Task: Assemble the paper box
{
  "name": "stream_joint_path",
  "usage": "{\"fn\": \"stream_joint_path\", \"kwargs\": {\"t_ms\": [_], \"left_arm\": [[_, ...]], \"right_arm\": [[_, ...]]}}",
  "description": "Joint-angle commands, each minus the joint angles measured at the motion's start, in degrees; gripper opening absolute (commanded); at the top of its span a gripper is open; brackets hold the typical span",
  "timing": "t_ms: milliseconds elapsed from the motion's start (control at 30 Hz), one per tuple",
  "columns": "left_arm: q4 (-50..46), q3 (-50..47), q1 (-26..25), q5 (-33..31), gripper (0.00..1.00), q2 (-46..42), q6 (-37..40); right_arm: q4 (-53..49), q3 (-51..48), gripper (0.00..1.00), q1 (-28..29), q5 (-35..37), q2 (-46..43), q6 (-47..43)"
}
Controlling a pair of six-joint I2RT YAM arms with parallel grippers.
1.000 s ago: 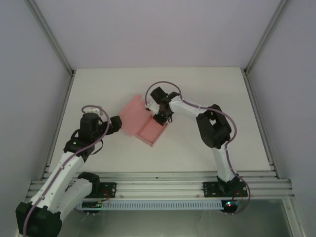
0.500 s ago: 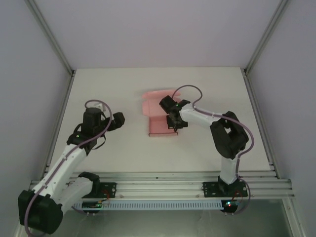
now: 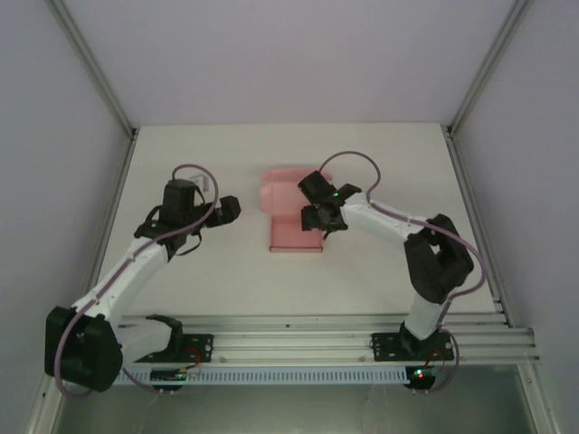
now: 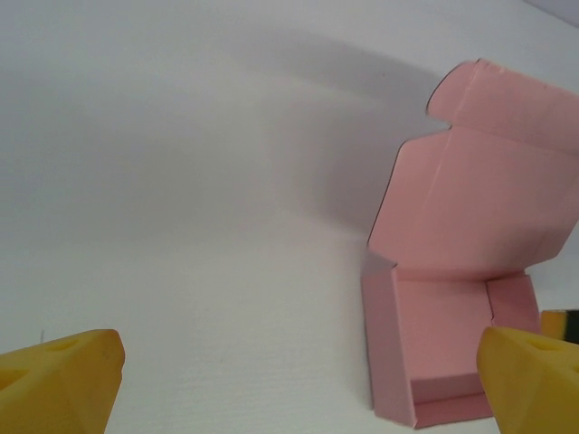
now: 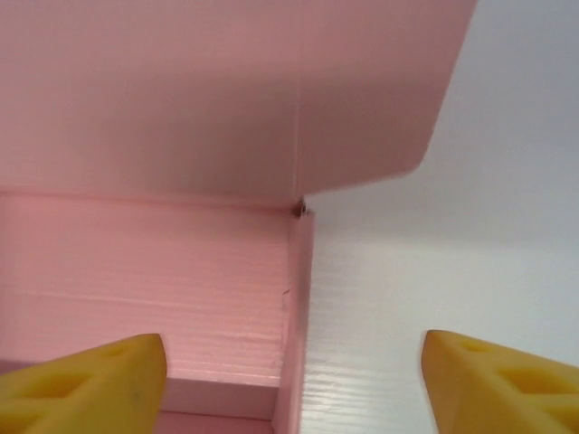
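The paper box (image 3: 291,231) is a salmon-pink open tray standing square on the table, its lid flap (image 3: 282,183) folded back behind it. My right gripper (image 3: 319,220) hovers over the tray's right wall (image 5: 299,298). It is open, one yellow finger (image 5: 83,387) inside the tray and the other outside, neither touching the wall. My left gripper (image 3: 230,209) is open to the left of the box, a gap of bare table apart. From the left wrist, the paper box (image 4: 448,339) shows between the fingertips (image 4: 65,380), towards the right one.
The white table (image 3: 389,163) has bare room left, right and in front of the box. Grey walls with metal corner posts (image 3: 99,81) close it in. An aluminium rail (image 3: 289,336) carrying both arm bases runs along the near edge.
The box has been swung from a diagonal to square and shifted right. My right gripper has let go of its wall and opened. The left gripper has moved a little towards the box's left side.
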Motion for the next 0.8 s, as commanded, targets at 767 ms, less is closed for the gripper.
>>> {"fn": "stream_joint_path", "kwargs": {"t_ms": [767], "left_arm": [[-24.06, 51.33, 1.09, 38.22, 0.68, 54.72, 34.79]], "right_arm": [[11.95, 11.48, 0.79, -24.21, -51.55, 13.36, -28.16]]}}
